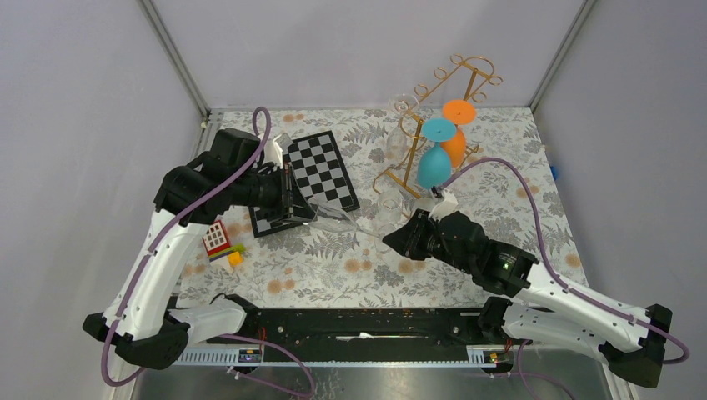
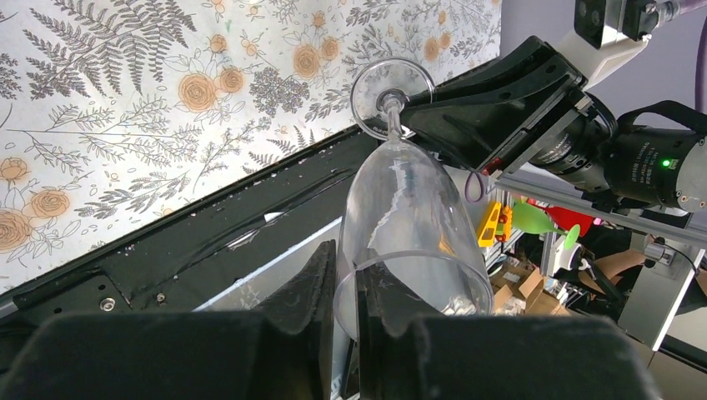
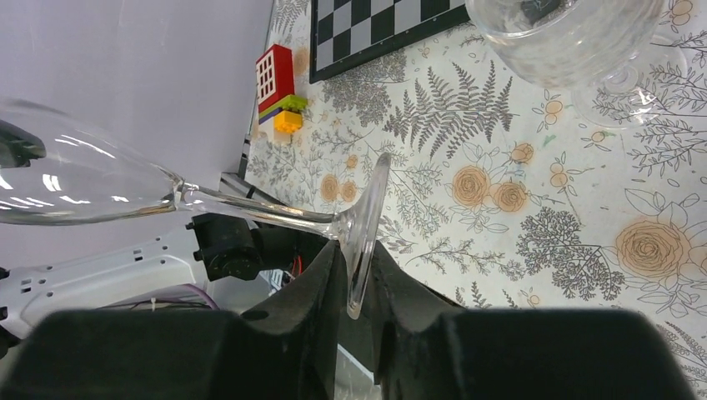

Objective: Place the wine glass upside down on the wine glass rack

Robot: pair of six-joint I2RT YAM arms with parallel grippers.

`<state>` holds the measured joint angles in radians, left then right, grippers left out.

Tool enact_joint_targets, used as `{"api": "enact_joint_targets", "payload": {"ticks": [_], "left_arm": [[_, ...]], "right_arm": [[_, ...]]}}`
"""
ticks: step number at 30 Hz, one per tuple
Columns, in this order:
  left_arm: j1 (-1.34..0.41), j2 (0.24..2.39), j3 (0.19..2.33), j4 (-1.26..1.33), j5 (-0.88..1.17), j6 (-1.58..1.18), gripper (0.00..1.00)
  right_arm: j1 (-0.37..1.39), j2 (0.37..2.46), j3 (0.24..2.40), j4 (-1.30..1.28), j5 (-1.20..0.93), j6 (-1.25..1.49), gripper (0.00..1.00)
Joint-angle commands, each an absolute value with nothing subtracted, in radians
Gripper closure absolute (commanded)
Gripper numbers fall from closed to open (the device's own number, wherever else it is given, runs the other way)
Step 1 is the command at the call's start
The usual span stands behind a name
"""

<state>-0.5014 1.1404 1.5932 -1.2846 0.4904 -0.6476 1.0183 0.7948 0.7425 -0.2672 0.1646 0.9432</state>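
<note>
While it hangs sideways above the table's middle, the wine glass (image 1: 346, 221) points its foot to the right edge; left hand (image 1: 304, 204) grasps its rim, right hand (image 1: 392, 239) its foot. Another clear glass (image 1: 389, 208) stands before the wine glass rack (image 1: 408, 154) at the far edge

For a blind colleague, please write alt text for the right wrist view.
A clear wine glass lies sideways, its foot pinched in the right gripper. Behind it are a floral cloth, a chessboard, toy blocks and a second clear glass.
</note>
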Motion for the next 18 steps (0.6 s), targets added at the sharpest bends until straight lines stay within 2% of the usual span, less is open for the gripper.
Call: {"api": "enact_joint_targets", "payload": {"ticks": [1, 3, 4, 8, 14, 18], "left_arm": [[-0.500, 1.121, 1.596, -1.241, 0.531, -0.662, 1.00], [-0.500, 1.120, 1.596, -1.240, 0.531, -0.661, 1.00], [-0.500, 1.120, 1.596, -1.240, 0.531, -0.662, 1.00], [-0.500, 1.123, 1.591, -1.240, 0.533, -0.661, 0.96], [-0.500, 1.118, 1.583, -1.241, 0.515, -0.653, 0.64], [-0.500, 1.113, 1.580, -1.248, 0.493, -0.639, 0.47]], "right_arm": [[1.012, 0.789, 0.743, -0.175, 0.182, 0.909, 0.84], [1.012, 0.782, 0.740, -0.176, 0.189, 0.900, 0.97], [1.012, 0.779, 0.739, -0.176, 0.193, 0.894, 1.00], [1.011, 0.760, 0.729, -0.175, 0.220, 0.888, 1.00], [1.011, 0.733, 0.726, -0.176, 0.268, 0.865, 1.00], [1.011, 0.713, 0.729, -0.176, 0.304, 0.843, 1.00]]}}
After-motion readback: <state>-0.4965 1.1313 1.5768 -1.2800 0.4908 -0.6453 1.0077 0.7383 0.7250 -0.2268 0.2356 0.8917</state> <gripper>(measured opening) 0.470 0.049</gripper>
